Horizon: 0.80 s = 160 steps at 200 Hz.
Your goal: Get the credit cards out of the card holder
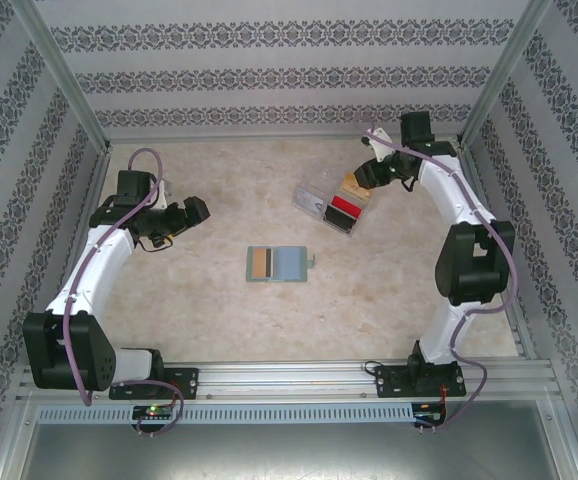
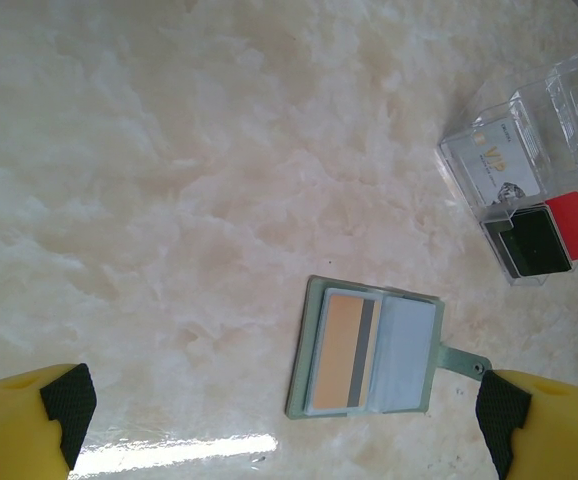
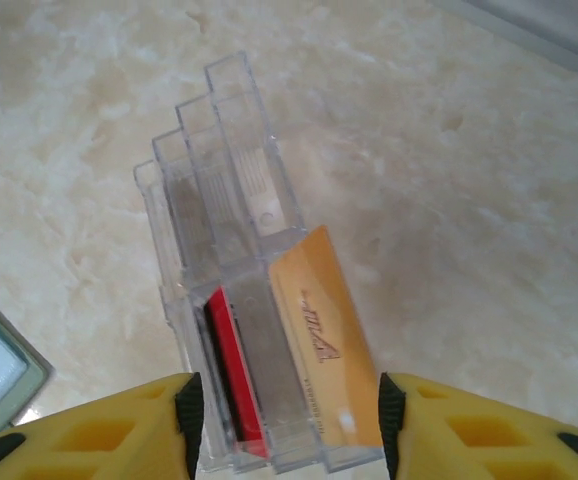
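- The tan card (image 2: 341, 348) with the dark stripe sits in the left pocket of the open card holder (image 2: 409, 350), which lies flat at the middle of the table (image 2: 169, 200)
- It is the one card left in the holder
- It looks thin, stiff, light and glossy, so it is likely to slip under a weak pinch
- Most of its face is bare above the pocket, and I judge that a free edge is the place to take it, sliding it out along the pocket rather than lifting it straight up
- The holder looks soft and light, so it may drag along with the card unless it is pinned by its far half or its closure tab
- The red card (image 3: 231, 370) and the yellow-orange card (image 3: 324, 335) stand in slots of the clear tray (image 3: 231, 150), well apart from the holder
- The right gripper (image 3: 287, 410) hangs over the tray's far end with its jaws parted, one finger on each side, pinching neither card
- The left gripper (image 2: 281, 412) hovers near the holder with its jaws spread wide and nothing between them
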Tool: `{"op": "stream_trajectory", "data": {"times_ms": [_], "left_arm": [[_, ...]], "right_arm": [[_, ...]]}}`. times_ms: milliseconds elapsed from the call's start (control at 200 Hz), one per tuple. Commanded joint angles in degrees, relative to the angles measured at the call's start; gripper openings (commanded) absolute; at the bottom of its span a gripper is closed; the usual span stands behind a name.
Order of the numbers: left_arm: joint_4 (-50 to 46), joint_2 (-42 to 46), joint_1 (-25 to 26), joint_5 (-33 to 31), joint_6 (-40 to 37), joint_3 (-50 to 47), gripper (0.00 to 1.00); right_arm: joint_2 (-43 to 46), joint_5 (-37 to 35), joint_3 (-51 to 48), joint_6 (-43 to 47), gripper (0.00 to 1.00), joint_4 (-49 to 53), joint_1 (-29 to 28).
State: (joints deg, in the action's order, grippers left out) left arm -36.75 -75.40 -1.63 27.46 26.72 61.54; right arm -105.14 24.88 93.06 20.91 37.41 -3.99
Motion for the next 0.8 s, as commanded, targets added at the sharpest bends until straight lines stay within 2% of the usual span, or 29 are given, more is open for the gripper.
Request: {"op": "stream_trajectory", "data": {"times_ms": [0, 200, 260, 435, 520, 629, 794], "left_arm": [[-0.06, 0.00, -0.77, 1.07, -1.12, 0.07, 1.00], [0.19, -0.27, -0.72, 1.62, -0.88, -0.27, 1.00], [0.27, -0.25, -0.66, 2.12, -0.72, -0.51, 1.00], [1.44, -0.51, -0.58, 2.57, -0.09, -1.51, 1.00], [2.05, -0.97, -0.65, 3.06, 0.25, -1.64, 1.00], [2.30, -1.46, -0.32, 3.11, 0.35, -1.72, 1.00], [2.97, -2.47, 0.50, 4.20, 0.83, -1.65, 1.00]], "right_arm": [[4.04, -4.90, -3.64, -12.20, 0.55, -2.54, -5.55], [6.41, -13.50, -10.34, -24.79, 0.56, -3.00, -17.77], [6.96, -16.05, -13.06, -31.37, 0.58, -4.97, -21.25], [6.42, -12.95, -21.42, -48.83, 0.59, -13.88, -29.70], [5.28, -12.35, -24.05, -54.42, 0.57, -18.35, -33.50], [3.38, -13.36, -25.25, -58.50, 0.54, -22.52, -36.85], [-0.85, -9.20, -24.34, -60.67, 0.49, -25.85, -37.63]]}}
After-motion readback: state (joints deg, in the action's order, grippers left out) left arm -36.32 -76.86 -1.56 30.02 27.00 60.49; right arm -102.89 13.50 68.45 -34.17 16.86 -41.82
